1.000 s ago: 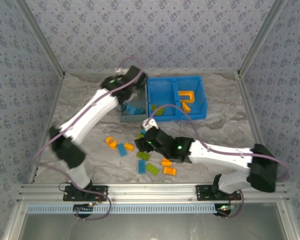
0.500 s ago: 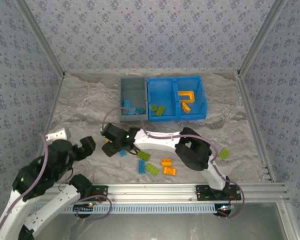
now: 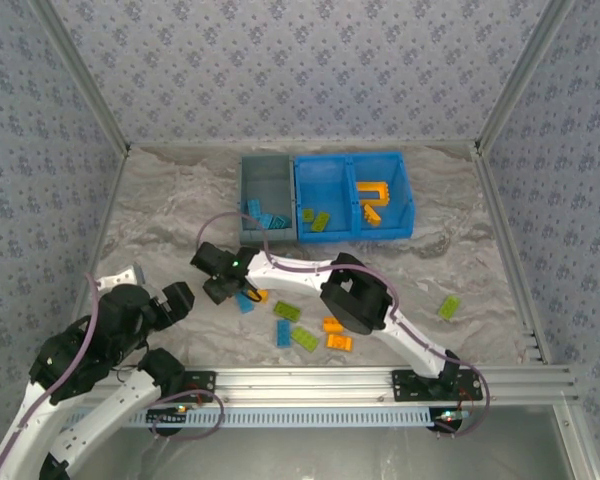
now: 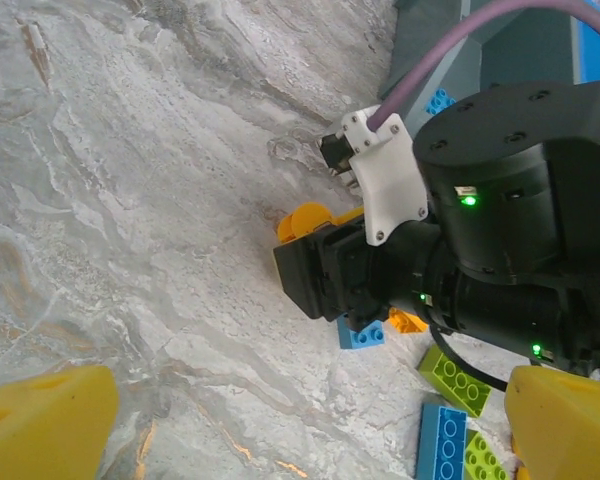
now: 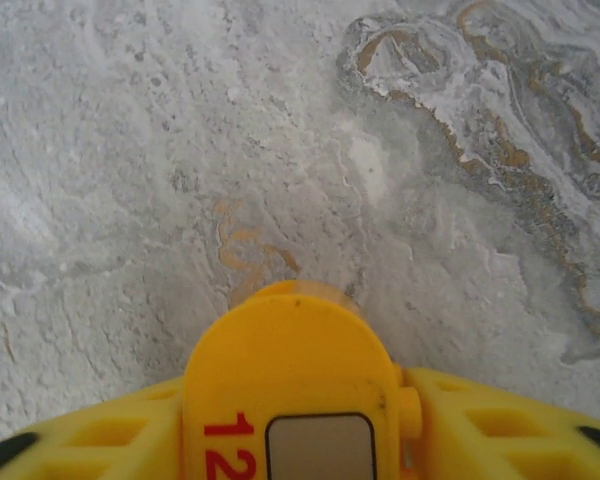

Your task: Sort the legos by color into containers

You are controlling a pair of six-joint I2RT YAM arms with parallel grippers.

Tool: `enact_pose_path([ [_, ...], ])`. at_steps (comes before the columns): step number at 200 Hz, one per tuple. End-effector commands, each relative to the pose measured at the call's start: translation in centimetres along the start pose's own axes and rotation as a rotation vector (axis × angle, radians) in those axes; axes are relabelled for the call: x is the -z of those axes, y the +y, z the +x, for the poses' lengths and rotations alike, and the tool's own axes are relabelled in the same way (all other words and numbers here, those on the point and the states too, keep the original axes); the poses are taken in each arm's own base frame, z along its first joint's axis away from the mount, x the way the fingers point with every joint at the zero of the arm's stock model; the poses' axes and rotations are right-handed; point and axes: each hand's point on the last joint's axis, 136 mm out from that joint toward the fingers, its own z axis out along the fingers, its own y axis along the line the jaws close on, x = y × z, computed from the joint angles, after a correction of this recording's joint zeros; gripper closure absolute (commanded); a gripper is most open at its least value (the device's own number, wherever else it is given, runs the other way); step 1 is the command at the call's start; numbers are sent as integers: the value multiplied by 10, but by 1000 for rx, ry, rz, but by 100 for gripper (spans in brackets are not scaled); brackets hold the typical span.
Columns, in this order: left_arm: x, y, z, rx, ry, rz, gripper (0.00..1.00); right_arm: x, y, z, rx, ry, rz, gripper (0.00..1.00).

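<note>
My right gripper [image 3: 218,286] reaches across to the left and is down over an orange lego [image 4: 305,218]. Its fingers are hidden under the black wrist [image 4: 330,275], so I cannot tell whether it grips. A small blue lego [image 4: 363,333] and another orange one [image 4: 408,322] lie against it. My left gripper [image 4: 300,430] hovers open and empty just near of them. The grey-blue container [image 3: 267,180] holds blue legos [image 3: 266,216]. The bright blue container [image 3: 325,180] holds lime legos [image 3: 316,220] on the left and an orange frame piece [image 3: 372,192] on the right.
Loose legos lie in front of the arms: lime [image 3: 287,311], blue [image 3: 283,333], lime [image 3: 303,338], orange [image 3: 332,324] and orange [image 3: 339,342]. One lime brick [image 3: 448,307] sits alone at the right. The right arm's purple cable [image 3: 220,222] loops over the table near the grey-blue bin.
The left arm has drawn back from the grey-blue bin to the near left corner. The right arm has swung left from the middle of the table onto the orange bricks.
</note>
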Motion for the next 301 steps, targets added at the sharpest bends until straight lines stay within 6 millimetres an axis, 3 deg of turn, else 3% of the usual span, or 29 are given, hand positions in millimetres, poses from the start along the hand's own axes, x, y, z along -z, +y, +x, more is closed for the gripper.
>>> enact_pose_path([
  [1, 0, -8, -1, -1, -6, 43, 1, 2, -2, 2, -14, 25, 13, 56],
  [25, -8, -34, -5, -16, -19, 146, 1, 32, -4, -13, -17, -53, 23, 64],
  [42, -14, -60, -8, -28, -14, 237, 1, 70, -20, -24, -52, -134, 47, 68],
  [60, -19, -84, -16, -53, -5, 271, 1, 128, -50, -31, -113, -239, 77, 67],
  [75, -28, -108, -17, -94, 39, 301, 1, 169, -90, -24, -191, -289, 125, 66],
  [90, -42, -132, -13, -139, 103, 315, 1, 198, -137, -3, -285, -300, 179, 66],
  [105, -56, -156, -3, -213, 146, 320, 1, 220, -184, 26, -378, -297, 236, 66],
  [122, -63, -197, 5, -320, 98, 359, 1, 243, -234, 52, -480, -311, 298, 65],
  [127, -64, -208, 9, -348, 90, 368, 1, 238, -247, 71, -507, -275, 321, 65],
  [158, -80, -271, 43, -469, 110, 402, 1, 241, -322, 119, -679, -167, 444, 65],
  [191, -89, -313, 80, -549, 121, 432, 1, 222, -372, 138, -768, -92, 474, 66],
  [205, -95, -318, 92, -563, 147, 418, 1, 207, -383, 145, -780, -42, 452, 67],
  [209, -96, -318, 94, -566, 152, 416, 1, 210, -388, 134, -778, -62, 445, 67],
  [231, -100, -317, 103, -577, 173, 408, 1, 190, -395, 124, -760, -31, 375, 68],
  [270, -100, -313, 99, -579, 161, 392, 1, 166, -401, 106, -735, -13, 303, 68],
  [301, -100, -309, 99, -581, 165, 378, 1, 148, -405, 108, -764, 18, 256, 63],
])
